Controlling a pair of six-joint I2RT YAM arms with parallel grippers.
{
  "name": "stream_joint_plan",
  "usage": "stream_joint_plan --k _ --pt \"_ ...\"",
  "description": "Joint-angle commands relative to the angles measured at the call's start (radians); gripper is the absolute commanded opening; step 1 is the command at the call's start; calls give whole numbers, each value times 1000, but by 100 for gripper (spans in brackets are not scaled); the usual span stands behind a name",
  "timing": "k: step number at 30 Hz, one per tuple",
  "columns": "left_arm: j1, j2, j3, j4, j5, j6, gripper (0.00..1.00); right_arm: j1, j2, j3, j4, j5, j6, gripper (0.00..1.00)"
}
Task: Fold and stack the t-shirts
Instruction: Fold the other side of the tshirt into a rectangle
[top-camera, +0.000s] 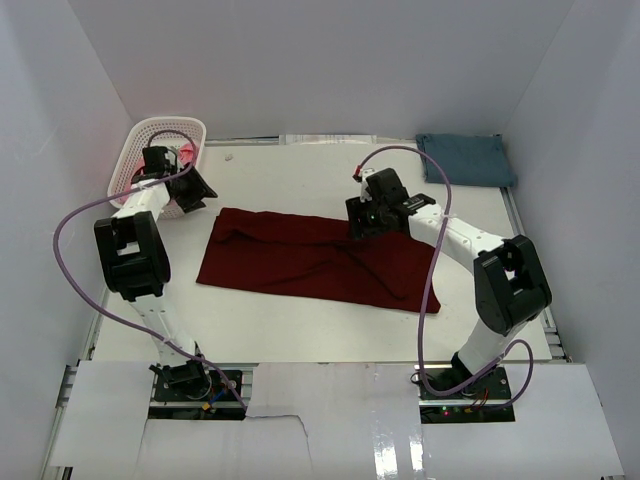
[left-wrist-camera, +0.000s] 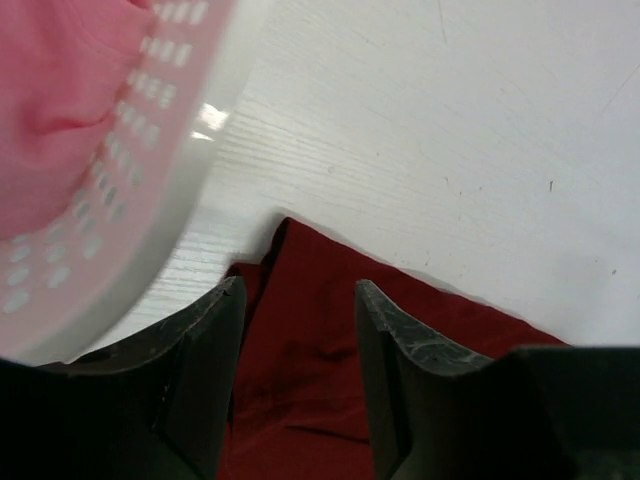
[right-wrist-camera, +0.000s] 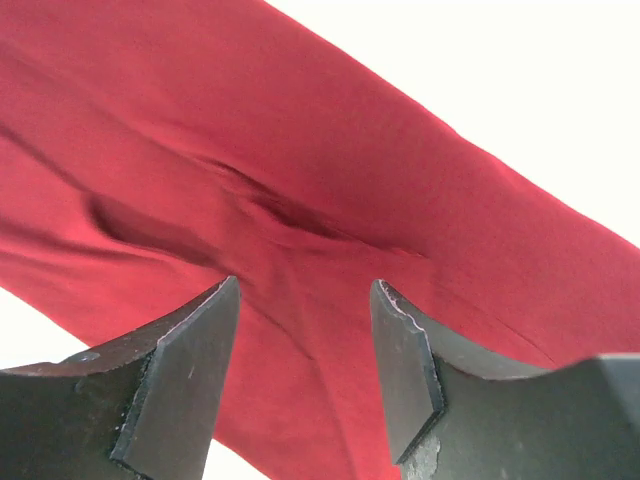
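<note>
My own fingers fill the bottom of both wrist views. The left gripper (left-wrist-camera: 300, 300) has its jaws apart with nothing between them, poised over the left far corner of the maroon t-shirt (top-camera: 310, 260). The right gripper (right-wrist-camera: 305, 300) is parted and empty too, above a creased stretch near that shirt's far edge.

The table (top-camera: 300, 170) carries everything. The maroon shirt is the largest piece on it, a long rumpled band across the middle, running from near the left side towards the right. The slate-blue t-shirt (top-camera: 465, 160) sits folded flat in the far right corner, well apart from the maroon one. The white basket (top-camera: 150, 135) stands in the far left corner, and the pink t-shirt (left-wrist-camera: 50, 100) lies bunched inside it.

I judge the maroon cloth to be light, limp and not slippery. It will sag and drag wherever I do not hold it, so I would pinch it at the two far corners, one with each gripper, catching all the layers together.

The count is three t-shirts, one of each colour, one basket, and my two grippers.
</note>
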Motion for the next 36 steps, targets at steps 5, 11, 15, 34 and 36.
stream_joint_plan --k 5,11,15,34,36 --pt "-280 -161 37 -27 -66 69 58 -83 11 -51 -2 13 -29 61" --pt "-448 -116 51 -30 -21 75 58 -110 48 -41 18 -3 -44 61" --pt "-503 -67 49 -34 -23 75 57 -122 91 -27 29 -41 -51 57" --pt "-541 -35 115 -116 -57 106 57 -123 22 -100 72 -205 -41 8" --pt "-547 -27 117 -122 -57 106 57 -111 4 -113 69 -219 -41 8"
